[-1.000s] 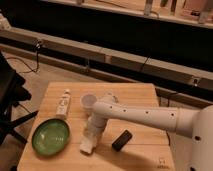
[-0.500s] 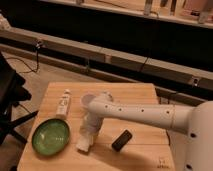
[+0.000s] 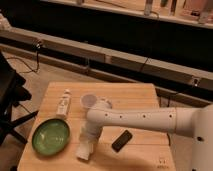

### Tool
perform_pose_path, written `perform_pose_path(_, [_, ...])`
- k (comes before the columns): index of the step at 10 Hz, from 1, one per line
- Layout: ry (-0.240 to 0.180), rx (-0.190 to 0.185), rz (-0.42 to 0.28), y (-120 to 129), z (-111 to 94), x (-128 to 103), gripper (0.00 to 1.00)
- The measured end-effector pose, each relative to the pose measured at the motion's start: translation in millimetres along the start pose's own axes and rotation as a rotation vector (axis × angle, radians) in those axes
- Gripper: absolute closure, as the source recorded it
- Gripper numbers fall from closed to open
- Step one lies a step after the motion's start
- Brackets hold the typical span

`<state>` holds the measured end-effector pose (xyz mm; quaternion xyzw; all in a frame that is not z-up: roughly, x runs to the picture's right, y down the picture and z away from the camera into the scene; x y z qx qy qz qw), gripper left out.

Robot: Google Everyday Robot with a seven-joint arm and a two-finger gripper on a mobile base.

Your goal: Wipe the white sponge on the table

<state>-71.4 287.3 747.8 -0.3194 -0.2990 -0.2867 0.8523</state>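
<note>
The white sponge (image 3: 83, 152) lies flat on the light wooden table (image 3: 136, 95) near its front edge, left of centre. My gripper (image 3: 88, 141) points down from the white arm that reaches in from the right. It is shut on the sponge's upper end and presses it onto the tabletop. The sponge's top edge is hidden by the gripper.
A green bowl (image 3: 51, 136) sits just left of the sponge. A slim white bottle (image 3: 63, 103) lies at the back left, and a translucent cup (image 3: 89, 101) stands behind the arm's elbow. A small black block (image 3: 122, 140) lies to the right. A dark chair (image 3: 10, 95) stands left of the table.
The gripper and the sponge have slid together to the left and then toward the table's front edge. The other objects have not moved.
</note>
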Motion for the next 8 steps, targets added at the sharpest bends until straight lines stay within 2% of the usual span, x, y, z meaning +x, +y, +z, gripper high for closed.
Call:
perform_pose_path(2, [0.01,-0.007,0.079,26.3,-10.2,28.2,1.0])
perform_pose_path(3, [0.018,-0.011,0.103,28.2,-16.3,43.2,1.0])
perform_pose_path(5, [0.023,-0.012,0.102,8.0,-24.7,66.0,0.96])
perform_pose_path(6, [0.017,-0.011,0.087,-6.9,-23.9,68.6,0.88])
perform_pose_path(7, [0.012,-0.011,0.077,-13.2,-22.3,66.6,0.87])
perform_pose_path(8, [0.014,-0.019,0.072,-9.2,-20.8,63.8,0.8])
